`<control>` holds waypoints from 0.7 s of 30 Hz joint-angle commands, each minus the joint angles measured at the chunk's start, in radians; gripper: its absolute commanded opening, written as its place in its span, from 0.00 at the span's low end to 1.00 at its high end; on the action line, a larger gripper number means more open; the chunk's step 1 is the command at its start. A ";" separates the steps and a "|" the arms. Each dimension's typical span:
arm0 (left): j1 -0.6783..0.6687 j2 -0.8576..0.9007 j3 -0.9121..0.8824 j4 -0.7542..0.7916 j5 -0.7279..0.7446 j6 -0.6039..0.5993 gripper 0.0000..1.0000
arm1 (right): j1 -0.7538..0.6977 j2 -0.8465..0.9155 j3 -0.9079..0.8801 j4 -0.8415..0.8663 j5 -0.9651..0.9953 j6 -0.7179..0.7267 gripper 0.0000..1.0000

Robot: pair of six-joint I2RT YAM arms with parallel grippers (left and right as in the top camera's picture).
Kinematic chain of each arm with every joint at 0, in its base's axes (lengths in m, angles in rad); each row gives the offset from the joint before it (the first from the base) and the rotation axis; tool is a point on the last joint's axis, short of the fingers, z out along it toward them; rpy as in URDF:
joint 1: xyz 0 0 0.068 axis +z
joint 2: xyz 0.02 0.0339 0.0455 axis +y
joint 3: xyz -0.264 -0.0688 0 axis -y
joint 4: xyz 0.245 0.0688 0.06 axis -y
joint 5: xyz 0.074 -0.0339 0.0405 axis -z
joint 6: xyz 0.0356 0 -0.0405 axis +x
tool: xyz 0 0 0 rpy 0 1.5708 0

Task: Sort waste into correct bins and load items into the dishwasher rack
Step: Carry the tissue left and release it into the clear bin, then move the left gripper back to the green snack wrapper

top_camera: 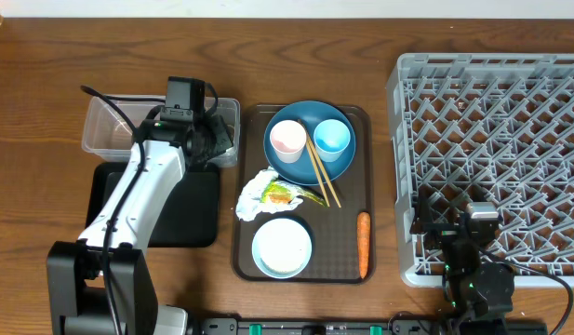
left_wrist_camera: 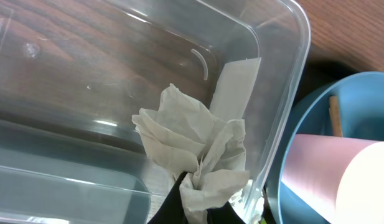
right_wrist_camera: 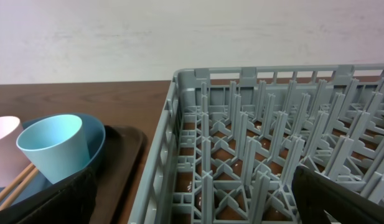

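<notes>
Pinching napkin [left_wrist_camera: 198, 149], seemingly inside tub [left_wrist_camera: 290, 81] | pink cup [top_camera: 287, 140] in blue dish [top_camera: 310, 112]

Looks like a robotics lab bench dressed as a dish-clearing station rather than a lived-in kitchen: two robot arms, the left arm [top_camera: 142, 191] and the right arm [top_camera: 473, 279], set at the near edge of a wooden table [top_camera: 45, 56] against a plain white wall [right_wrist_camera: 179, 37], with a black cable [top_camera: 102, 95] looping along the left arm. Holds catering gear laid out side by side: a grey dishwasher rack [top_camera: 491, 140], a brown serving tray [top_camera: 242, 186], a clear plastic tub [top_camera: 105, 130] and a black tray [top_camera: 198, 219].
</notes>
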 commanded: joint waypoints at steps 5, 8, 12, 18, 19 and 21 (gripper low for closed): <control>0.002 -0.004 0.009 0.014 0.027 0.006 0.07 | 0.008 0.000 -0.002 -0.003 0.006 -0.006 0.99; 0.002 -0.010 0.010 0.043 0.026 0.006 0.10 | 0.008 0.000 -0.002 -0.003 0.006 -0.006 0.99; 0.002 -0.025 0.010 0.072 -0.010 0.023 0.36 | 0.008 0.000 -0.002 -0.003 0.006 -0.006 0.99; 0.002 -0.075 0.010 0.077 -0.104 0.065 0.70 | 0.008 0.000 -0.002 -0.003 0.006 -0.006 0.99; 0.002 -0.093 0.010 0.076 -0.113 0.076 0.72 | 0.008 0.000 -0.002 -0.003 0.006 -0.006 0.99; 0.002 -0.132 0.010 0.069 -0.113 0.090 0.73 | 0.008 0.000 -0.002 -0.003 0.006 -0.006 0.99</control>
